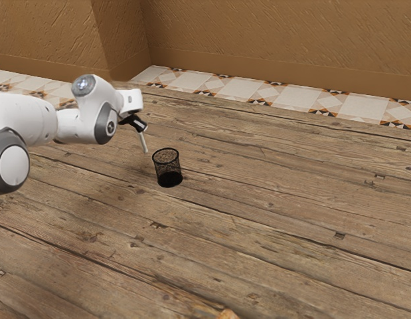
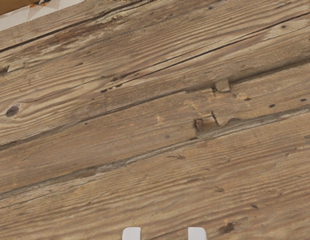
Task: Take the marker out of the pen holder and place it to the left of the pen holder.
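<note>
The exterior view looks from the arm's side, raised above the planks [image 1: 271, 219], and slants down toward the pen holder [image 1: 168, 174], whose open top it sees into. It stands well back: much of the arm [image 1: 79, 119] fits in, entering at the exterior view's left of the pen holder. Beyond the pen holder it faces on to a tiled strip [image 1: 271, 93] and a wall [image 1: 278, 40]. The wrist view looks from the arm's end, above and at the exterior view's left of the pen holder; it faces steeply downward, much nearer the wood. Both views share planks, tiled strip and wall.
</note>
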You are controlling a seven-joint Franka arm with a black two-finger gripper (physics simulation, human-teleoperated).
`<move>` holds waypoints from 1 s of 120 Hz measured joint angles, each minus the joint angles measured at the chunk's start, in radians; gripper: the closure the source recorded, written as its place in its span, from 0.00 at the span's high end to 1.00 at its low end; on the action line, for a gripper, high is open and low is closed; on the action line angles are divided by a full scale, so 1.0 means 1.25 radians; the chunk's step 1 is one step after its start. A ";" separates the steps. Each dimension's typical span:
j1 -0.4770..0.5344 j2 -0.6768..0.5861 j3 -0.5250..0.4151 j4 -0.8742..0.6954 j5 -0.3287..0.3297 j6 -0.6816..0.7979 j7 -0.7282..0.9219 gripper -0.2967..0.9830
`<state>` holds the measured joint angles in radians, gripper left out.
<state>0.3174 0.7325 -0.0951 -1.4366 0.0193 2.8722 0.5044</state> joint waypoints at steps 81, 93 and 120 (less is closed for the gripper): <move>-0.095 -0.493 0.029 -0.252 -0.008 -0.182 0.090 0.68; -0.154 -0.587 0.052 -0.169 0.015 -0.457 0.048 0.71; -0.201 -0.664 0.057 -0.138 0.059 -0.828 -0.037 0.75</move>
<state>0.0663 -0.0976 -0.0236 -1.6085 0.0926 1.8368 0.4585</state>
